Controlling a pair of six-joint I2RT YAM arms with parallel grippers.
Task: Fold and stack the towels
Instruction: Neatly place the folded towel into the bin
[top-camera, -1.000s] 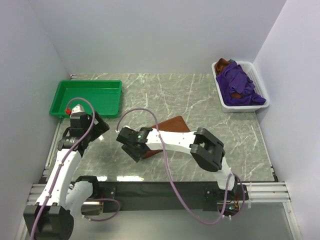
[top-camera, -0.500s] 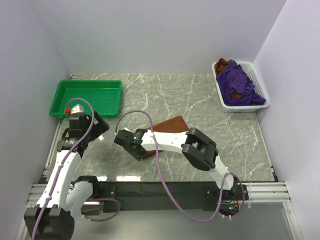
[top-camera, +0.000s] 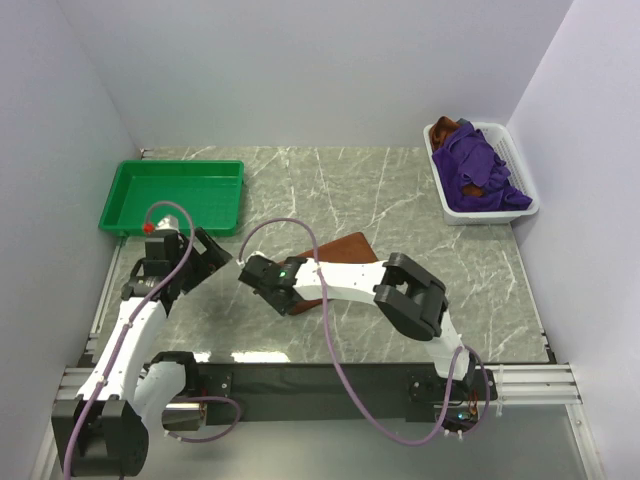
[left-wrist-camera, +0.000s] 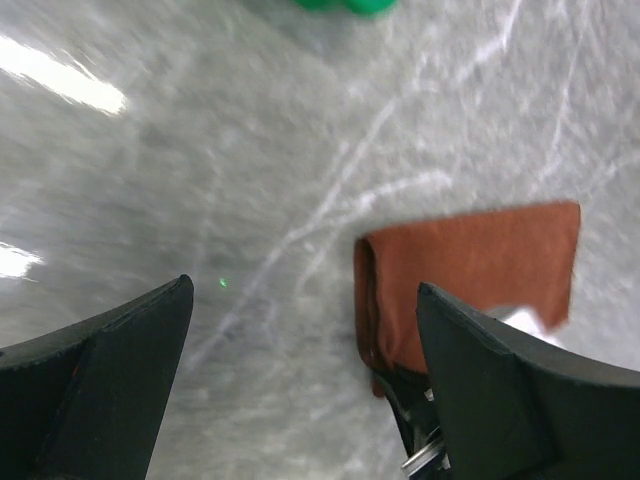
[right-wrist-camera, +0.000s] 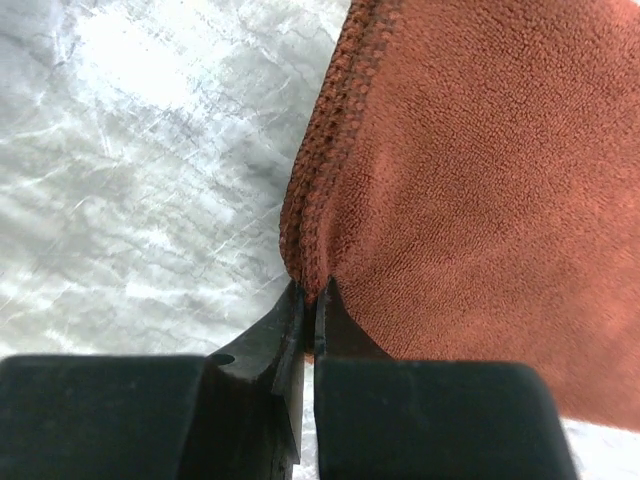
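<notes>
Nothing readable here, tbh. I checked all three views and there's no lettering, brand mark, number or sticker that can be made out. The left arm (top-camera: 120, 340) and right arm (top-camera: 345, 283) are plain white and black. The green tray (top-camera: 170, 180), the white basket (top-camera: 480, 215), the rust-brown towel (top-camera: 345, 248) and the marbled counter (top-camera: 400, 200) don't carry any either. The close-up wrist views show only bare cloth, stone and black fingers (right-wrist-camera: 255, 350).
</notes>
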